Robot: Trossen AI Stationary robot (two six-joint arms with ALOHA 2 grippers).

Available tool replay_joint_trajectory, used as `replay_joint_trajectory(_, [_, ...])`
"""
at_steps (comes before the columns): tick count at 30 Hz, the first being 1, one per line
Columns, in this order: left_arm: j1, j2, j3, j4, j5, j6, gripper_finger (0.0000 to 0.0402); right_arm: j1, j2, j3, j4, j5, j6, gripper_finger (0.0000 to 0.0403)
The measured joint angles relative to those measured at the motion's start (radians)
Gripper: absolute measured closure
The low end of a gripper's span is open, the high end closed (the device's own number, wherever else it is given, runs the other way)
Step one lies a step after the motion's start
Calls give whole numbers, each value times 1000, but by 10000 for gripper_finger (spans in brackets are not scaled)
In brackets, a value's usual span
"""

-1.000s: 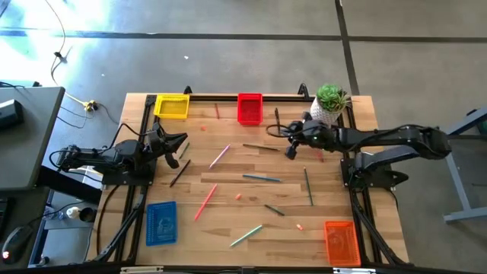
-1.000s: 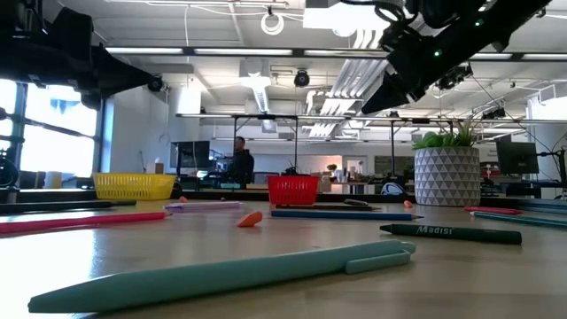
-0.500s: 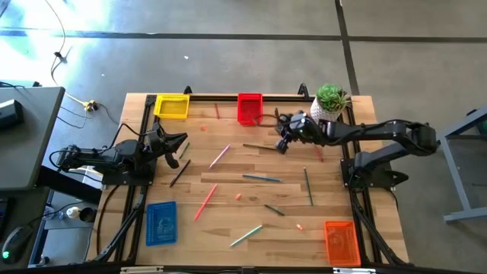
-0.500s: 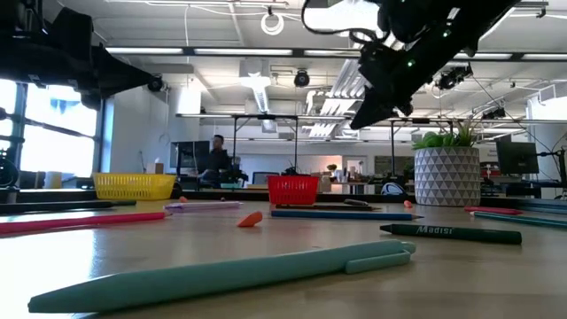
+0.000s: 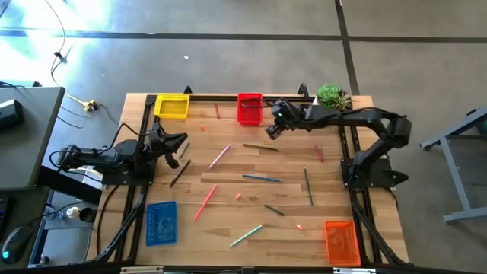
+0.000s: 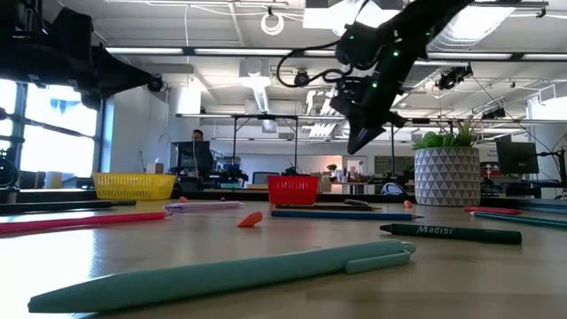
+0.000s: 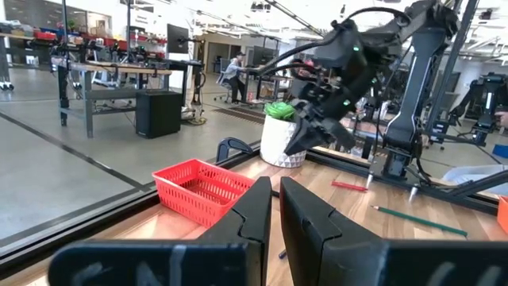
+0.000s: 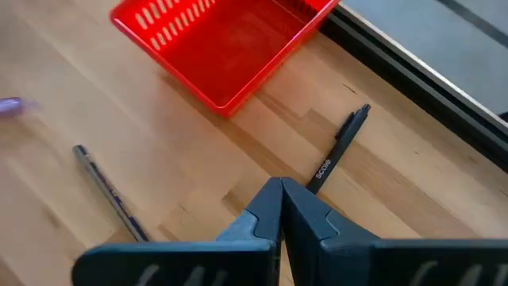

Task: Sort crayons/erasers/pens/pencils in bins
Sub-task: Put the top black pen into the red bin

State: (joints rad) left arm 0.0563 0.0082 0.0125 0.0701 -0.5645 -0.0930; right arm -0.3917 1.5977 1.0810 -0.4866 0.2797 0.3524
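High view — right gripper (image 5: 271, 131) hangs just beside red bin (image 5: 249, 108), fingers pressed together, nothing held; left gripper (image 5: 181, 140) parked at left edge.
Low view — right gripper above table.
Right wrist view — black pen (image 8: 336, 149) lies near red bin.
Left wrist view — fingers (image 7: 255, 208) nearly closed, empty.

A red mesh-sided plastic basket (image 5: 249, 108) and a yellow mesh-sided plastic basket (image 5: 172, 106) stand at the far edge of the pale wooden slatted table (image 5: 228, 171); a blue mesh basket (image 5: 161, 222) sits near left, an orange mesh basket (image 5: 340, 241) near right. The white plant pot (image 6: 446, 175) bears a raised triangle pattern under green leaves. A teal pen (image 6: 221, 276) lies nearest; a dark green crayon (image 6: 452, 233) carries pale lettering.
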Motion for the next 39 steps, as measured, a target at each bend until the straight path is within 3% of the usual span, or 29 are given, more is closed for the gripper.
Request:
replay_joint_trajectory(7, [0,0,0,0,3,0,382,-18,97,137,-76,-40,14,403])
replay_joint_trajectory(16, [0,0,0,0,4,0,382,-101,106,146,-140,-202,173,403])
replay_joint_trajectory(23, [0,0,0,0,4,0,382,-153,106,128,-188,-140,235,403])
replay_joint_trajectory(27, [0,0,0,0,4,0,382,-159,112,84,-151,-52,225,398])
replay_joint_trajectory(33, [0,0,0,0,4,0,382,-165,121,22,-57,-115,269,353])
replay_joint_trajectory(39, [0,0,0,0,4,0,382,-165,139,22,-37,-49,277,288])
